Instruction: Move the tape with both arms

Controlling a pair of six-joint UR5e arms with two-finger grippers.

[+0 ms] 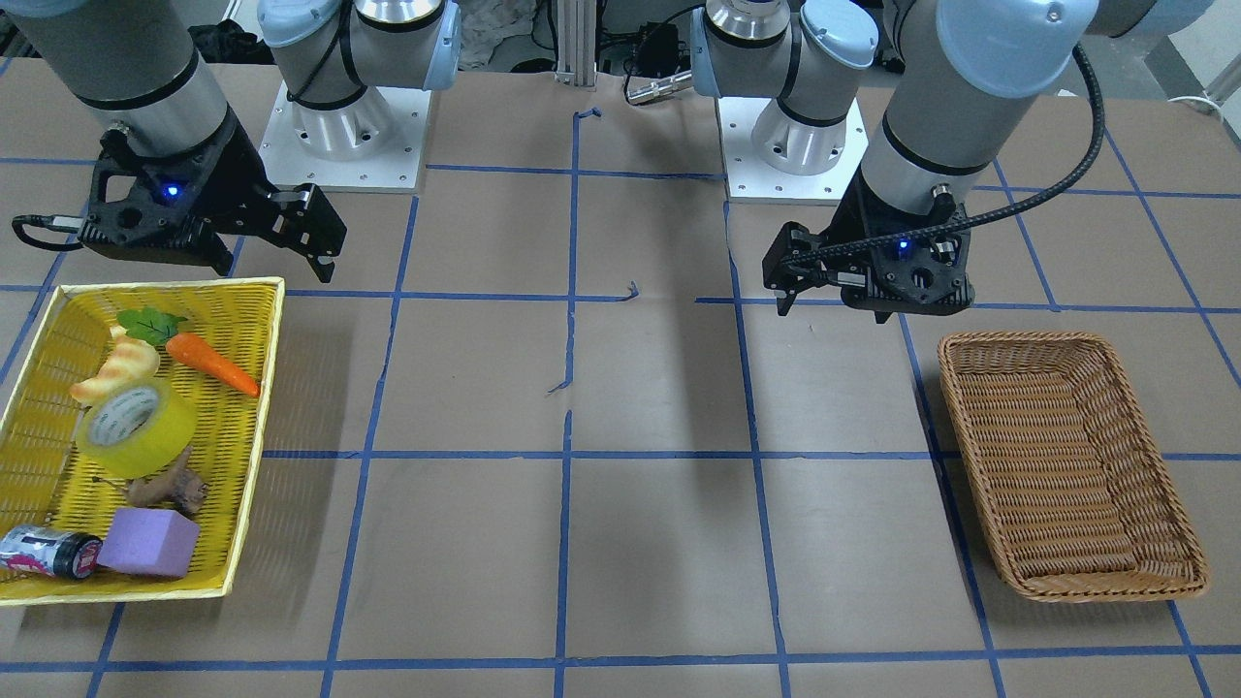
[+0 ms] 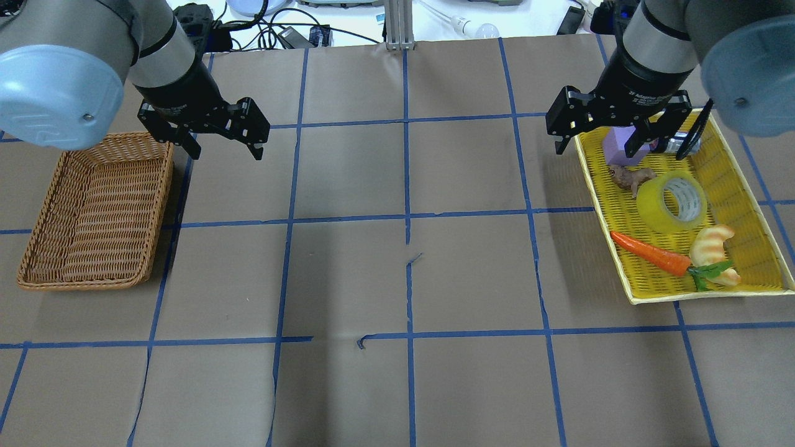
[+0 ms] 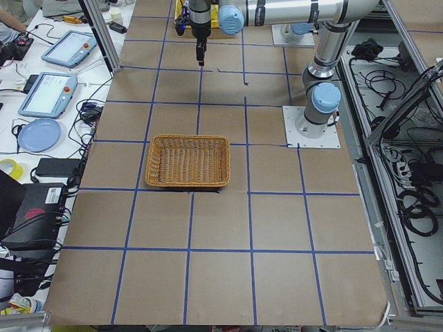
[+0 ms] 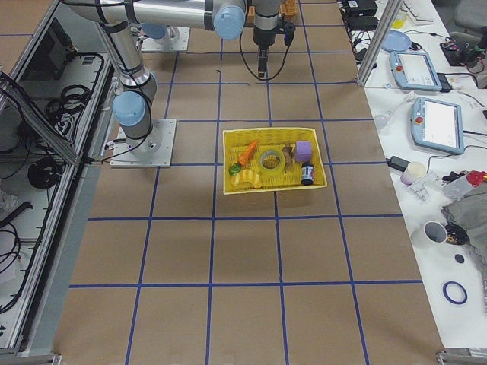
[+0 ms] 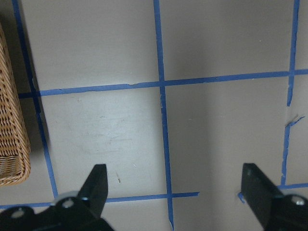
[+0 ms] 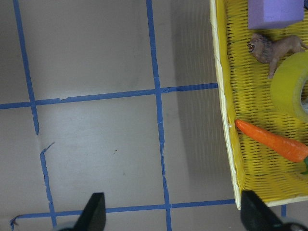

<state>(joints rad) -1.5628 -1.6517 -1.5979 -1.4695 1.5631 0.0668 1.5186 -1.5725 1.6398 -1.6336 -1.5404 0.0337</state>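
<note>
While left pincer [image 2: 227, 152] and right pincer [image 2: 595, 148] gape, tape [image 2: 655, 208] in yellow basket [image 2: 733, 180], carrot [image 2: 649, 253], lion [image 2: 627, 179] alongside

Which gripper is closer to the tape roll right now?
Right. The right gripper hangs open over the yellow basket's edge, close to the tape lying inside it. The left gripper is across the table, beside the wicker basket.

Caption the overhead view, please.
Tape in yellow basket; open right gripper above its far end, open left gripper beside wicker basket.

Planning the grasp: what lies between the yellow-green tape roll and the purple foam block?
A small brown lion figure lies there, as the overhead view shows.
</note>
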